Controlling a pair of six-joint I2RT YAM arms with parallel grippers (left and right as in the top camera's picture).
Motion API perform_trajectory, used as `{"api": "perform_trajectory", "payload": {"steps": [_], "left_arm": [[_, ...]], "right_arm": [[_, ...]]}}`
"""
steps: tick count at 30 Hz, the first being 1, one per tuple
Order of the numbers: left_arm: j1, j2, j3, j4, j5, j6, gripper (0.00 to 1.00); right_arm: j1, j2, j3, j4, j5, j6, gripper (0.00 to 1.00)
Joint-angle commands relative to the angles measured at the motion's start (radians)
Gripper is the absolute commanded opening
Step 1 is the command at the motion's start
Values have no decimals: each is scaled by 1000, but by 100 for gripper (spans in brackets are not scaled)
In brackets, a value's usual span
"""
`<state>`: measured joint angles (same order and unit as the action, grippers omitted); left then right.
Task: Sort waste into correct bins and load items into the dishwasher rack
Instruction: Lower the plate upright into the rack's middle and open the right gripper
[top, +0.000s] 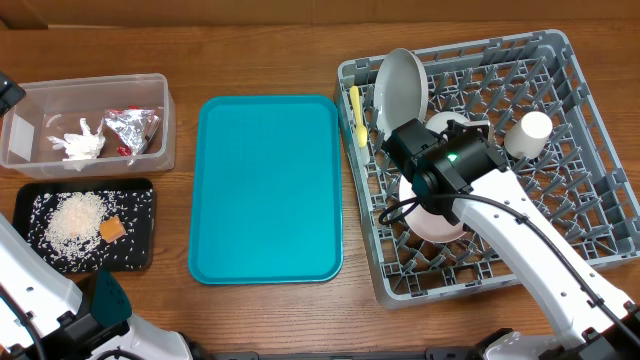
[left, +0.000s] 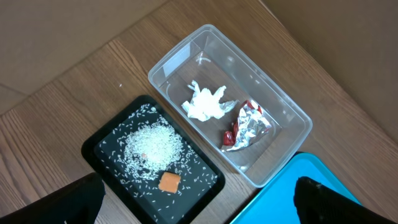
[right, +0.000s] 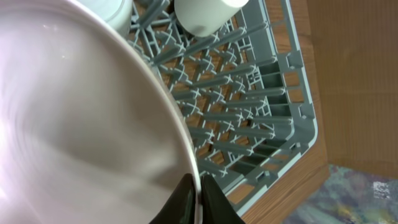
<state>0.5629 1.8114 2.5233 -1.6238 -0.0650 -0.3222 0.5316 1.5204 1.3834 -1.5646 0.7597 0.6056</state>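
Note:
My right gripper (right: 199, 193) (top: 422, 203) is shut on the rim of the pinkish-white plate (right: 81, 112) (top: 436, 224), which stands over the dishwasher rack (top: 560, 200). A grey-white plate (top: 398, 88) stands upright in the rack, with a white cup (top: 530, 133), a partly hidden white bowl (top: 448, 122) and a yellow utensil (top: 356, 115). The clear tub (left: 186, 46) holds the napkin (left: 208, 104) and the red-and-silver foil wrapper (left: 249, 124). Rice (left: 152, 146) and an orange cube (left: 169, 181) lie in the black tray (left: 99, 146). My left gripper (left: 199, 199) hangs open above the bins, holding nothing.
A flat teal serving tray (top: 265, 190) lies between the bins and the rack, with nothing on it. The clear tub (top: 90, 85) and the black tray (top: 145, 250) sit at the table's left. Wooden table shows around the rack's edges.

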Motion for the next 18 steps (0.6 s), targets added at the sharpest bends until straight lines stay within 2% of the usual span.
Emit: {"api": "perform_trajectory", "payload": {"steps": [1, 4, 8, 9, 10, 11, 18], "left_arm": [[0, 10, -3, 2, -13, 4, 100], [0, 10, -3, 2, -13, 4, 100], [0, 10, -3, 2, -13, 4, 100], [0, 10, -3, 2, -13, 4, 100], [0, 10, -3, 2, -13, 4, 100], [0, 10, -3, 2, -13, 4, 100], [0, 10, -3, 2, -13, 4, 100]], "right_arm": [[5, -5, -1, 8, 34, -20, 10], [12, -5, -1, 11, 37, -38, 18], [38, -5, 6, 12, 60, -38, 23], [46, -5, 11, 12, 59, -37, 35], [53, -5, 19, 11, 58, -37, 72], [62, -5, 30, 8, 59, -38, 100], [46, -8, 161, 4, 24, -22, 100]]}}
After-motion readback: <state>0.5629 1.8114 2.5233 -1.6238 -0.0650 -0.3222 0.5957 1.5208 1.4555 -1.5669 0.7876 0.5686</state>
